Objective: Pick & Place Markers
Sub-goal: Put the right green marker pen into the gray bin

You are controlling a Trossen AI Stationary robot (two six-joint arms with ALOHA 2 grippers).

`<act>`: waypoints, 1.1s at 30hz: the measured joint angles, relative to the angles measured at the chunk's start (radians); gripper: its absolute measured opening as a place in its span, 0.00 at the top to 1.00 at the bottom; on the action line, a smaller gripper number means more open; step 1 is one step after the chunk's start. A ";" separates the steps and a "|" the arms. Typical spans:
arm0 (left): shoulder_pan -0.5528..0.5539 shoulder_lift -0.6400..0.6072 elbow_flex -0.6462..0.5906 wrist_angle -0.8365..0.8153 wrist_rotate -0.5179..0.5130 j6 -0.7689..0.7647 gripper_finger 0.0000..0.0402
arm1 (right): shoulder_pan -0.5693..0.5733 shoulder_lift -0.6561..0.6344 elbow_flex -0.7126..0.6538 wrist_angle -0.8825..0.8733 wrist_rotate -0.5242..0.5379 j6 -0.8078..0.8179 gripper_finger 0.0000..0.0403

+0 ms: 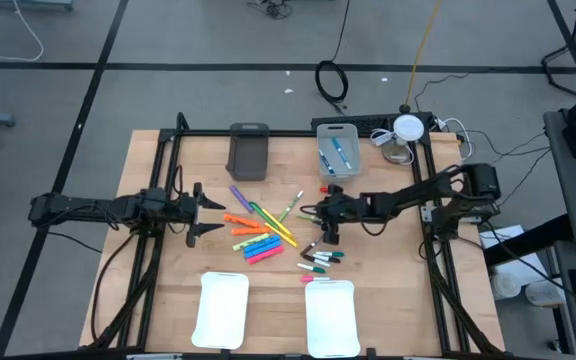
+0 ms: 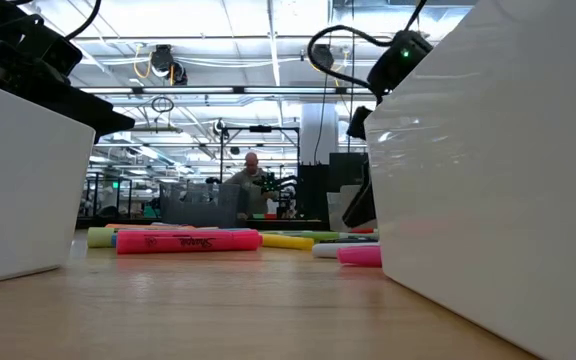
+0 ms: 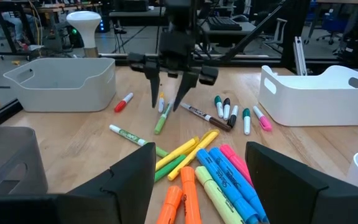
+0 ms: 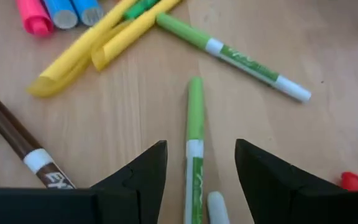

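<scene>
Chunky orange, yellow, blue, pink and purple markers (image 1: 256, 235) lie loose on the wooden table's middle, with thin white-barrelled ones (image 1: 318, 262) nearer the front. My right gripper (image 1: 313, 222) hangs low at the pile's right side, open. Its fingers stand on either side of a thin green-capped marker (image 4: 194, 124) that lies flat on the wood and runs between them, untouched. The left wrist view shows that gripper (image 3: 166, 102) just above the same marker (image 3: 161, 121). My left gripper (image 1: 200, 212) waits open at the pile's left side.
A dark grey bin (image 1: 249, 150) and a light bin (image 1: 337, 150) holding markers stand at the far edge. Two white trays (image 1: 222, 310) (image 1: 330, 318) sit at the near edge. A brown-capped marker (image 4: 17, 140) and two yellow ones (image 4: 98, 46) lie close to my right gripper.
</scene>
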 joint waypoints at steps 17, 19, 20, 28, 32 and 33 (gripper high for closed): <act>0.000 0.000 0.000 0.000 0.000 0.000 0.38 | -0.007 0.017 0.001 -0.137 -0.077 0.062 0.59; 0.000 0.000 0.000 0.000 0.000 0.000 0.38 | -0.007 0.017 0.003 -0.168 -0.077 0.064 0.60; 0.000 0.000 0.000 0.000 0.000 0.000 0.38 | -0.007 0.016 0.004 -0.184 -0.076 0.065 0.60; 0.000 0.000 0.000 0.000 0.000 0.000 0.38 | -0.005 0.016 0.002 -0.224 -0.075 0.067 0.63; 0.000 0.000 0.000 0.000 0.000 0.000 0.38 | -0.005 0.017 0.001 -0.215 -0.075 0.067 0.64; 0.000 0.000 0.000 0.000 0.000 0.000 0.38 | -0.005 0.017 0.001 -0.215 -0.075 0.067 0.64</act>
